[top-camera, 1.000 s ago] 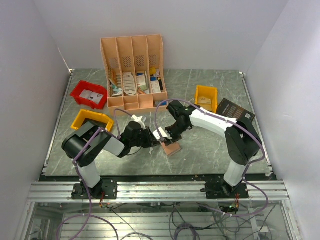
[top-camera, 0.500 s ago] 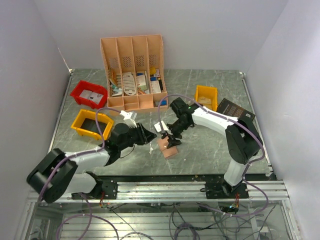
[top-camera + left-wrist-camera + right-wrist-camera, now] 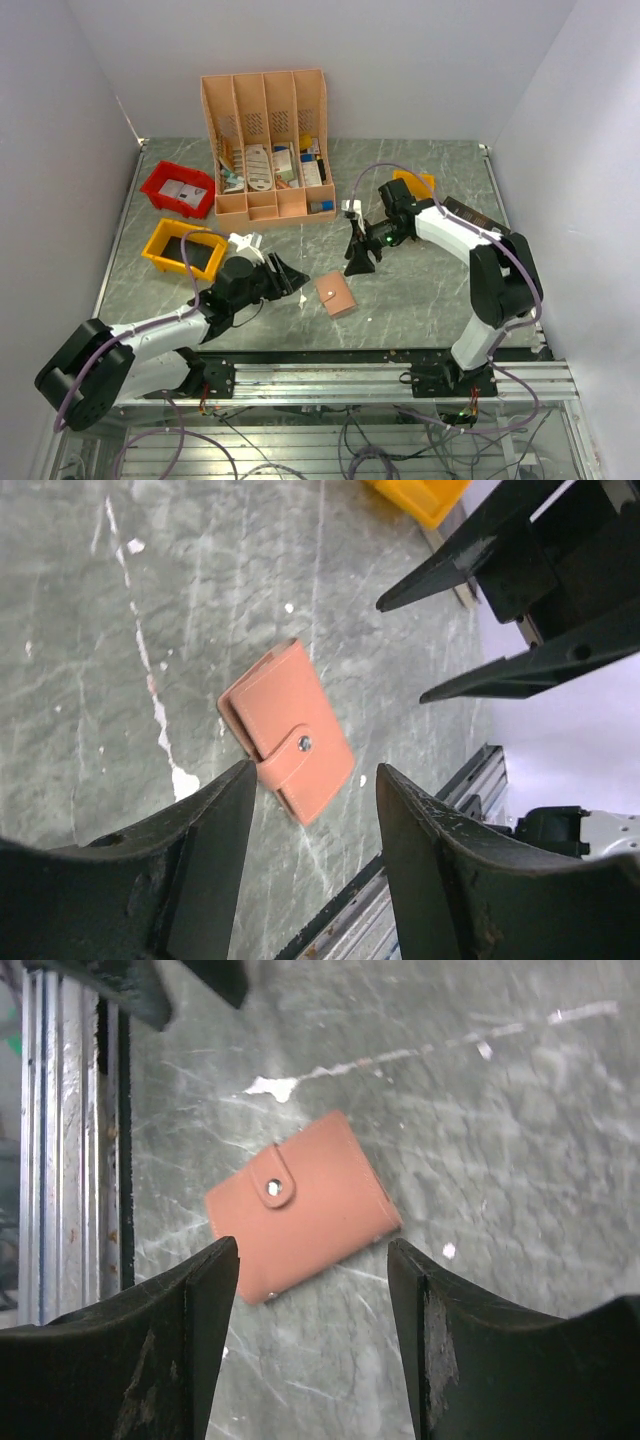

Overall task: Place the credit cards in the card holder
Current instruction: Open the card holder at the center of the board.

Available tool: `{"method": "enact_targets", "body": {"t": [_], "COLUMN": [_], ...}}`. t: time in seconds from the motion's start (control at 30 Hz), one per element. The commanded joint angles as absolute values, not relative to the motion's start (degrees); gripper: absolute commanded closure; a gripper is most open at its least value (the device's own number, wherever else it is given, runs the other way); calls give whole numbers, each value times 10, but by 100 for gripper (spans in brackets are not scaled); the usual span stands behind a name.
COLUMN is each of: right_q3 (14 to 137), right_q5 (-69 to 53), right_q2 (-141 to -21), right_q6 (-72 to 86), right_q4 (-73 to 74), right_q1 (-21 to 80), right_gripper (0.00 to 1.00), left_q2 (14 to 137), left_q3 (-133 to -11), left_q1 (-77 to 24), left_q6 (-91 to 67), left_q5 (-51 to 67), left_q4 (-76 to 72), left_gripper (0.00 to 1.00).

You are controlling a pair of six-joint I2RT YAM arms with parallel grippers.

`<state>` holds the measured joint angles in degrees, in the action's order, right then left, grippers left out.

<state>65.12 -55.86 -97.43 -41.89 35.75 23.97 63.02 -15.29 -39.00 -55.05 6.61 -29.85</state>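
The card holder [image 3: 336,294], a tan-brown wallet, lies shut and snapped on the grey table, near the front middle. No gripper touches it. It also shows in the left wrist view as the card holder [image 3: 290,730] and in the right wrist view as the card holder [image 3: 300,1205]. My left gripper [image 3: 295,277] hangs open just left of it, with nothing between the jaws. My right gripper [image 3: 360,268] stands open behind and slightly right of it, also with nothing in it. The credit cards are out of view.
A peach slotted organiser [image 3: 268,140] stands at the back. A red bin [image 3: 178,188] and a yellow bin [image 3: 183,248] sit at the left. Another yellow bin [image 3: 412,185] and a black book [image 3: 470,215] lie at the right. The metal front rail [image 3: 70,1160] runs close by the holder.
Both grippers have opened and drawn back from the card holder, the left one to the left, the right one to the back right. The holder now lies free on the table.
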Motion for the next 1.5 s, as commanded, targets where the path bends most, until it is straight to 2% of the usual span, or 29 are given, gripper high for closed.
{"method": "enact_targets", "body": {"t": [0.0, 0.17, 0.43, 0.97, 1.3, 1.47], "right_q3": [675, 666, 676, 670, 664, 664], "right_q5": [-549, -547, -546, -559, -578, -603], "right_q2": [-1030, -1049, -1091, -1131, -1154, -1169], "right_q6": [-343, -309, -301, -242, -156, -134], "right_q4": [377, 369, 381, 350, 316, 313], "right_q1": [224, 222, 222, 222, 223, 224], "right_gripper": [39, 39, 41, 46, 47, 48], "left_q2": [615, 617, 676, 831, 891, 924], "left_q3": [-173, -204, -213, -263, -272, -271], "left_q1": [-428, -475, -516, -517, -522, -522], "left_q6": [-570, -577, -608, -646, -649, -645], "left_q5": [-12, -79, -126, -110, -104, -117], "left_q4": [-238, -168, -215, -292, -275, -251], "left_gripper": [37, 37, 37, 38, 66, 75]}}
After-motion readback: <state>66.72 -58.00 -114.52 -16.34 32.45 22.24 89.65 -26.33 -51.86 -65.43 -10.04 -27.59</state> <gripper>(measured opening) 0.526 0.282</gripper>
